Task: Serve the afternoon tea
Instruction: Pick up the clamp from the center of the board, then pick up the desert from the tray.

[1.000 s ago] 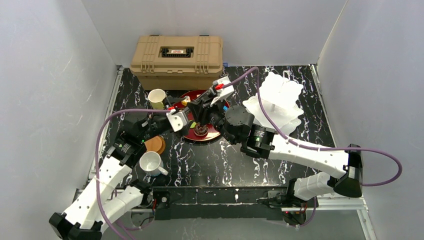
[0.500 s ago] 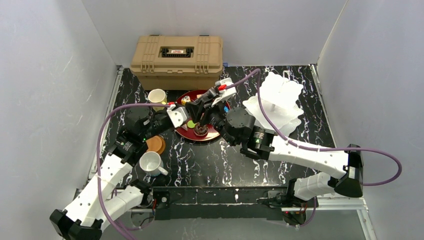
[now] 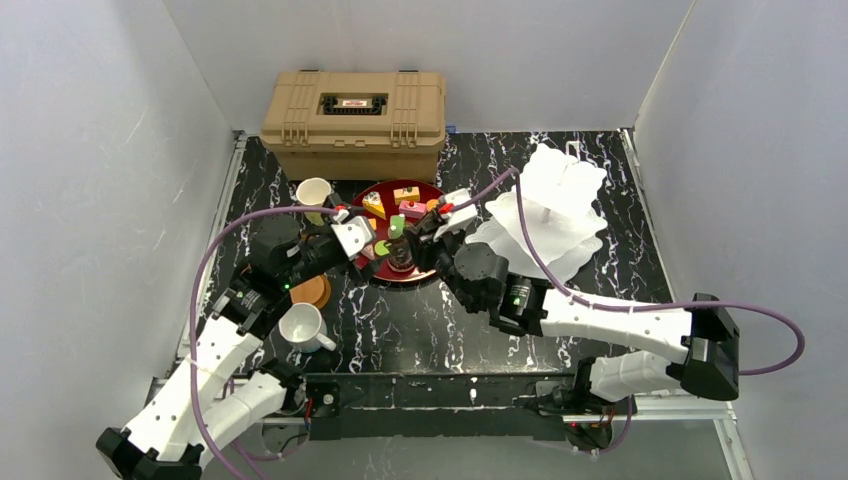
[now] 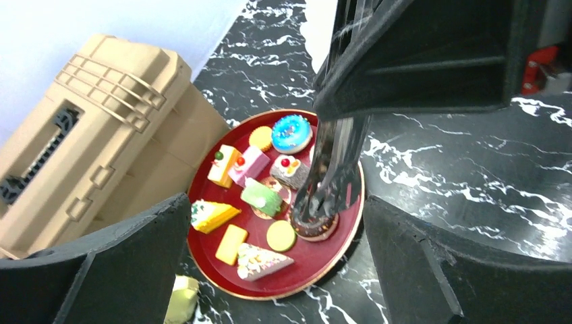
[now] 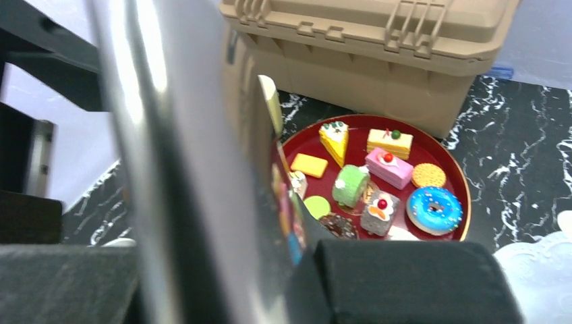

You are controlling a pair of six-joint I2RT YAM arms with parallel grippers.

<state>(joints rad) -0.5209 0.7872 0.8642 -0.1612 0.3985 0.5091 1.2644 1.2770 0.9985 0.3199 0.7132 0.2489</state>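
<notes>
Now the right arm has drawn back toward the frame's bottom, uncovering the toy cakes (image 3: 392,203) on the far half of the glossy round dark-red tray (image 4: 317,262). The right gripper (image 3: 418,240) pinches shiny metal tongs (image 4: 337,162), whose tips hang above the chocolate doughnut (image 4: 316,228) at the tray's lower edge. The left gripper (image 3: 367,247) has its jaws spread and empty. The scalloped white stand (image 3: 545,215) sits right of centre.

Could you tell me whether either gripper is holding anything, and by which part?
The right gripper holds metal tongs by their upper handle end, tips down above the chocolate doughnut. The left gripper is open and empty.
</notes>
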